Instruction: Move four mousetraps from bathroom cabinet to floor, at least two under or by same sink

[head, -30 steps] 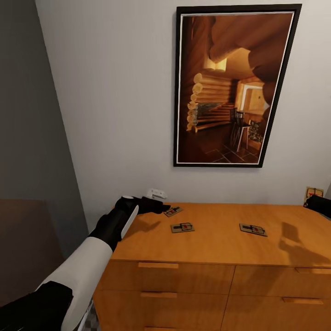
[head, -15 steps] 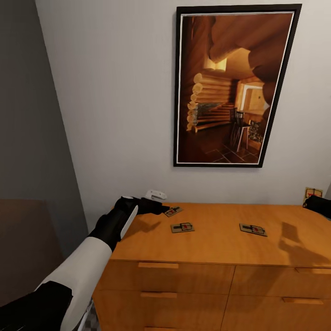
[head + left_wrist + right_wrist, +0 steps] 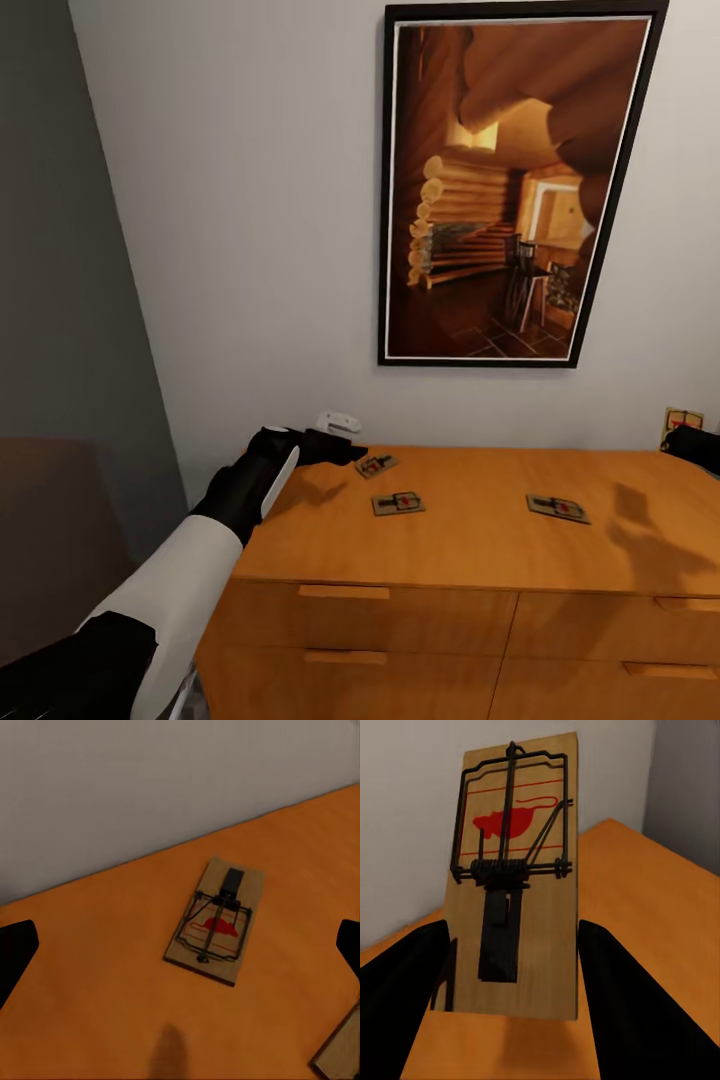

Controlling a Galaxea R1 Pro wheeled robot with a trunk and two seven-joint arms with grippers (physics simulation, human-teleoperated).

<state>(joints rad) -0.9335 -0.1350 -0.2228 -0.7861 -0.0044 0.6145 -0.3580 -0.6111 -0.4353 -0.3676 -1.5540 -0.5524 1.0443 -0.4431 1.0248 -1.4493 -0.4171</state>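
- Here, in the head view, three small flat tan wooden mousetraps lie on top of the low orange-brown wooden cabinet (image 3: 480, 530): the left mousetrap (image 3: 376, 464), the middle mousetrap (image 3: 398, 502) and the right mousetrap (image 3: 558, 508), well apart from one another.
- The left gripper (image 3: 340, 452) reaches over the cabinet's back left corner, just beside the left mousetrap, probably lining up a pick; whether it touches the board cannot be told.
- At the right edge the right gripper (image 3: 692, 440) holds the fourth mousetrap (image 3: 681, 422) upright above the cabinet top, seemingly carried for the trip to the floor.
- A framed log-cabin picture (image 3: 510, 185) hangs on the grey wall.
- In the left wrist view, the left mousetrap (image 3: 217, 921) lies flat between the spread fingertips (image 3: 16, 949); the jaws stand wide apart, with nothing in them.
- In the right wrist view, the fourth mousetrap (image 3: 514, 877) stands on end, clamped between the dark fingers (image 3: 622, 997).
- No readable writing: each board bears only a red mouse-shaped mark and thin red lines.
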